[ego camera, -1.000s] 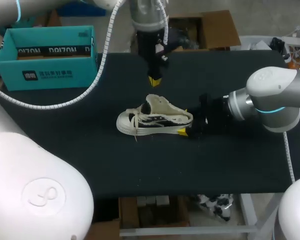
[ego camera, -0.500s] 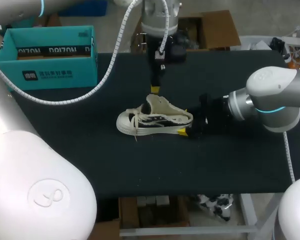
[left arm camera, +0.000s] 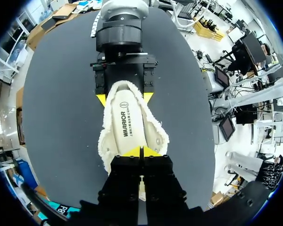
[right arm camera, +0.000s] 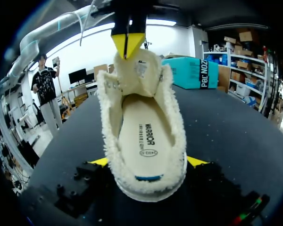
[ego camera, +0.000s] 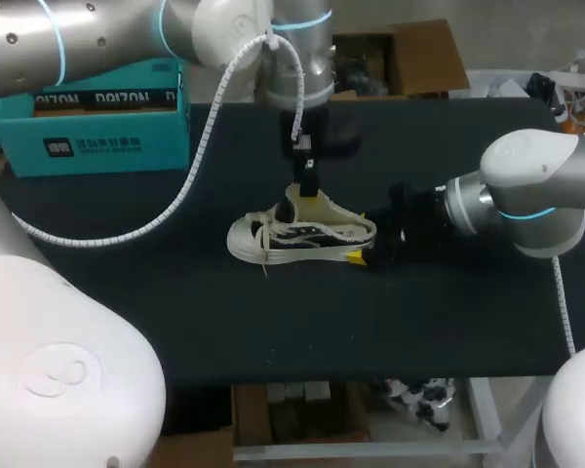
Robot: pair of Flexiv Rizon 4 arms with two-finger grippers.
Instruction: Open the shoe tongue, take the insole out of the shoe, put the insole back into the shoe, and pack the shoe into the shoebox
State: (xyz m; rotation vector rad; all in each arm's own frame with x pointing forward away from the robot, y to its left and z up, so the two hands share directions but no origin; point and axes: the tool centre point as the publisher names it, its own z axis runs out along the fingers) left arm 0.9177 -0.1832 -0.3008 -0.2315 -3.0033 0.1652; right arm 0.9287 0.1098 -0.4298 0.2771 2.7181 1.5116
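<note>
The white shoe (ego camera: 297,232) with black stripes and fleecy lining lies on its sole mid-table, toe to the left. Its cream insole (right arm camera: 144,136) lies flat inside. My right gripper (ego camera: 358,236) stands wide around the heel, one yellow fingertip (right arm camera: 198,161) against each side, shut on the shoe. My left gripper (ego camera: 307,190) hangs straight down from above, shut, its tips (left arm camera: 141,151) together at the top edge of the raised tongue (right arm camera: 134,70). I cannot tell whether they touch it. The teal shoebox (ego camera: 97,117) stands open at the back left of the table.
The black table top (ego camera: 175,312) stretches bare in front of the shoe and between shoe and box. My left arm's white cable (ego camera: 190,166) loops over the table by the box. The table's front edge (ego camera: 370,378) runs close below.
My left gripper has come down and slightly forward from behind the shoe to the top of the tongue. The shoe and the right arm have stayed where they were.
</note>
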